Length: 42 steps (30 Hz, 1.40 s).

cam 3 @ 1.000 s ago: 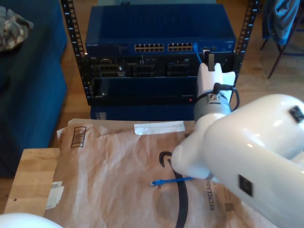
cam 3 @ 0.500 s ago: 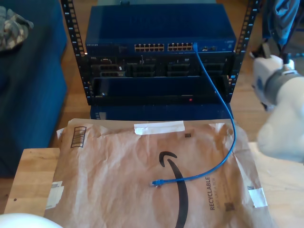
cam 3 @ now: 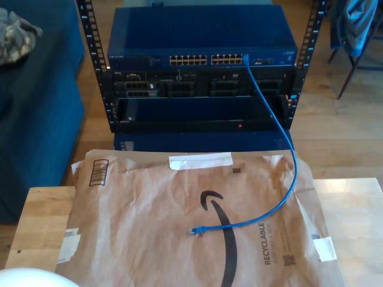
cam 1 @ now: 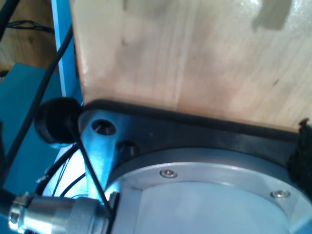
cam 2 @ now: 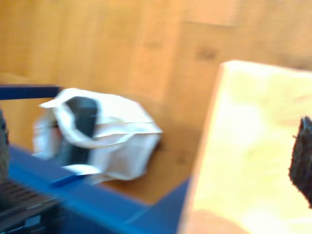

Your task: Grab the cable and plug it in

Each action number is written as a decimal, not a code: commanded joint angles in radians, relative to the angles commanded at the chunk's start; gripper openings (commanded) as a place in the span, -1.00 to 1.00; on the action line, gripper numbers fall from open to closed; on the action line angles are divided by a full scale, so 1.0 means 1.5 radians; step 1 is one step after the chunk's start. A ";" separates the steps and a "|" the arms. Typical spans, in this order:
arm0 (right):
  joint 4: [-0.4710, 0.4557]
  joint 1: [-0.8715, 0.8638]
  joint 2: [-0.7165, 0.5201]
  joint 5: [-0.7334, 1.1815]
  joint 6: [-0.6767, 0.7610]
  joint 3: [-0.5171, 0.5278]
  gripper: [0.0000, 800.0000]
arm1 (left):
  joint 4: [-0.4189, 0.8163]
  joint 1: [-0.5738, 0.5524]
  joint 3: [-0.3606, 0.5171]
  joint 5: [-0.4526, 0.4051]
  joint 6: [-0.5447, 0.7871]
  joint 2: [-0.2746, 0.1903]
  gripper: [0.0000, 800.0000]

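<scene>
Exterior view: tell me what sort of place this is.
Probably a home or small-office networking test setup, not a data centre. A rack holds a blue network switch on a wooden floor, and a blue cable runs from it onto a paper mailer on a wooden table.

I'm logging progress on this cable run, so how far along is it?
One end of the cable already sits in the rightmost port of the switch in the exterior view. Nothing is in hand. The free plug lies on the brown paper mailer, but the job of plugging in the cable is done.
</scene>
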 joint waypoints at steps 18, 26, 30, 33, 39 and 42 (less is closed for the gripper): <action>-0.019 -0.325 -0.122 0.386 -0.407 0.052 0.99 | 0.000 0.000 0.000 0.001 0.000 0.000 1.00; -0.095 -0.449 -0.232 0.401 -0.435 0.205 0.99 | 0.000 0.000 0.000 0.000 0.000 0.000 1.00; -0.097 -0.490 -0.258 0.400 -0.459 0.253 0.99 | 0.000 0.000 0.000 0.000 0.000 0.000 1.00; -0.094 -0.524 -0.274 0.394 -0.507 0.292 0.99 | 0.000 0.000 0.000 0.000 0.000 0.000 1.00; -0.092 -0.582 -0.281 0.392 -0.515 0.338 0.99 | 0.000 0.000 0.000 0.000 0.000 0.000 1.00; -0.092 -0.587 -0.279 0.371 -0.515 0.356 0.99 | 0.000 0.000 0.000 0.001 0.000 0.000 1.00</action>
